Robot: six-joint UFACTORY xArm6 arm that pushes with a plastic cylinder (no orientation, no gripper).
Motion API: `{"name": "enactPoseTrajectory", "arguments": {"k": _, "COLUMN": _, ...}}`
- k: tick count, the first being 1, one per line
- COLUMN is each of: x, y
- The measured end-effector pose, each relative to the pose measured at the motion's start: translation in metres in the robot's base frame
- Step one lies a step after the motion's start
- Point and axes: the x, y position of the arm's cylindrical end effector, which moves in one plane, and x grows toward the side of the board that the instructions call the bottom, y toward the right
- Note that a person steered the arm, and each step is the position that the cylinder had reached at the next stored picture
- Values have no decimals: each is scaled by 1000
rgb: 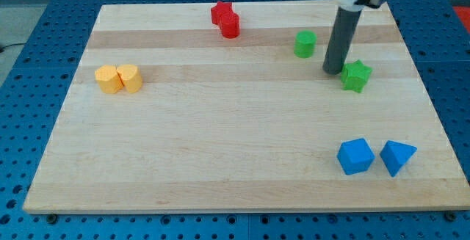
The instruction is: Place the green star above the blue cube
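Observation:
The green star lies at the view's right, in the upper half of the wooden board. The blue cube sits near the view's bottom right, almost straight below the star. My tip stands just left of the green star, touching or nearly touching its left side. The dark rod rises from it toward the view's top.
A green cylinder stands up and left of my tip. A blue triangular block lies right beside the blue cube. Two red blocks sit at the top centre. Two yellow blocks sit at the left.

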Motion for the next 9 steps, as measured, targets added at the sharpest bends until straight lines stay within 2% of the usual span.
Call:
{"name": "enactPoseTrajectory", "arguments": {"k": 1, "x": 0, "y": -2}}
{"name": "enactPoseTrajectory", "arguments": {"k": 2, "x": -32, "y": 5}}
{"name": "enactPoseTrajectory", "arguments": {"k": 3, "x": -24, "y": 49}}
{"name": "enactPoseTrajectory", "arguments": {"k": 4, "x": 2, "y": 66}}
{"name": "enactPoseTrajectory", "arguments": {"k": 6, "x": 94, "y": 33}}
{"name": "enactPoseTrajectory", "arguments": {"k": 7, "x": 76, "y": 30}}
{"name": "enactPoseTrajectory", "arguments": {"k": 8, "x": 32, "y": 29}}
{"name": "enactPoseTrajectory", "arguments": {"k": 9, "x": 22, "y": -1}}
